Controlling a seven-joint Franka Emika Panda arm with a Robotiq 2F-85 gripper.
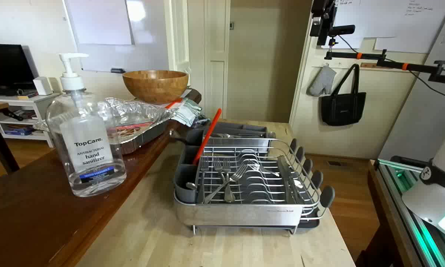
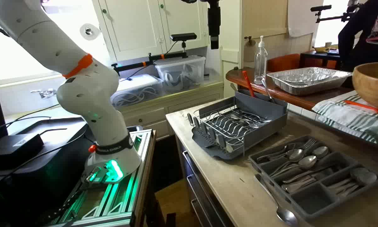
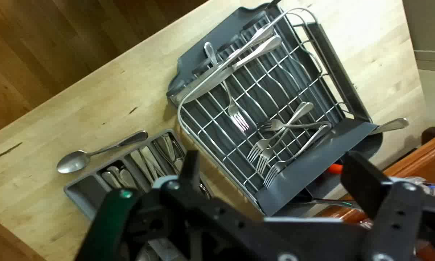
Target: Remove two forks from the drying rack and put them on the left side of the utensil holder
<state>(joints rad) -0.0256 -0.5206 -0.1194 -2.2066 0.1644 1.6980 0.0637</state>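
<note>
"How does your pincer [image 3: 273, 159] stand?"

"Spread wide, with a broad gap and nothing caught in it. From up here, in the wrist view, I look down on the drying rack [image 3: 268, 85]."

"And the forks [image 3: 234, 110]?"

"In the rack. I count five, though some cross one another and I could be out by one. In an exterior view four lie toward the left, near the utensil holder [image 1: 184, 187]; the fifth is farther right, by the knives [image 1: 286, 180]."

"Tell me about that holder."

"It runs along the rack's left side, grey and boxy, and an orange-red handle [image 1: 208, 135] slants up out of it."

"What else is around?"

"In an exterior view, a divided tray [image 2: 315, 200] holds more cutlery [image 2: 307, 161], near and to the rack's right on the counter [image 2: 233, 176]. A single spoon [image 2: 286, 215] lies just beside that tray. In an exterior view, a hand sanitizer bottle [image 1: 92, 155] stands to the left of the rack, on a darker wooden top [image 1: 33, 222]."
</note>
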